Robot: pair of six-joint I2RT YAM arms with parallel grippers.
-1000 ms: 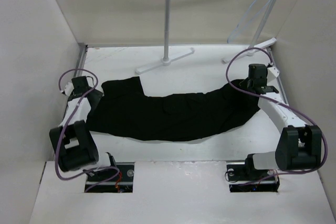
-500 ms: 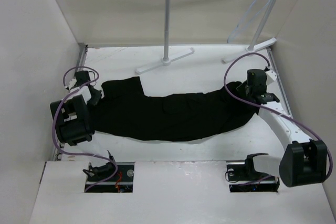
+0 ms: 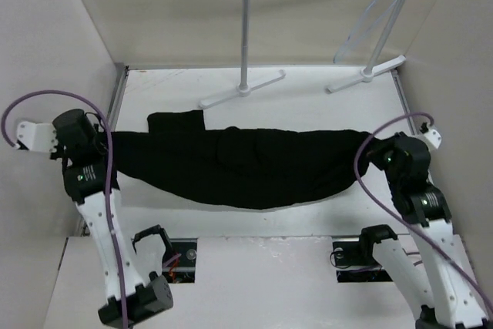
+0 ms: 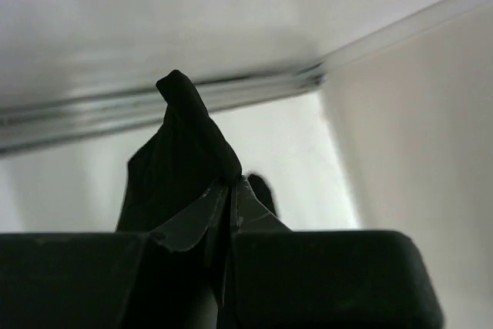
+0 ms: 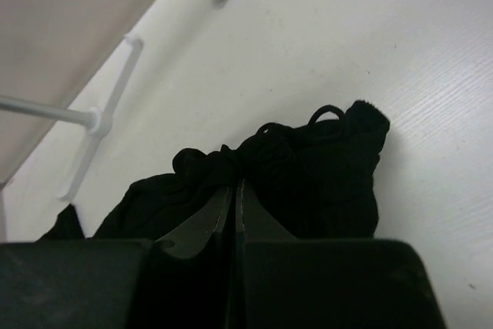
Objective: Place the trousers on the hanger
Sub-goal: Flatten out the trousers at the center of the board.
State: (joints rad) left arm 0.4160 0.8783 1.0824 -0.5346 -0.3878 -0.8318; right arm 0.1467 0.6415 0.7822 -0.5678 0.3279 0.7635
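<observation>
**Surroundings.** One white garment rack [image 3: 246,32] stands at the far side of the table [image 3: 308,105], in the upper half of the top view. It has two uprights, a crossbar and two floor feet. One hanger [image 3: 368,27] hangs from the crossbar at the upper right of the frame, close beside the right upright and well apart from both arms. Plain walls close in the table on the left, right and far sides. One purple cable [image 3: 27,102] loops above the left arm, and a second loops beside the right arm.

**Task item.** One pair of trousers [image 3: 246,167] spans the middle of the top view from left to right, between the two grippers. The lower edge curves downward at the centre. A flap of fabric lies flat toward the upper left. The trousers are nowhere near the hanger, and the rack's right foot lies between the two.

**Fingers.**
- The left gripper [image 4: 231,184] has its fingers pressed together on a peak of black fabric at one end of the trousers.
- The right gripper [image 5: 235,179] has its fingers clamped on bunched fabric at the other end, next to a drawstring loop [image 5: 326,113].

**Count.** There are two arms and two grippers.
</observation>
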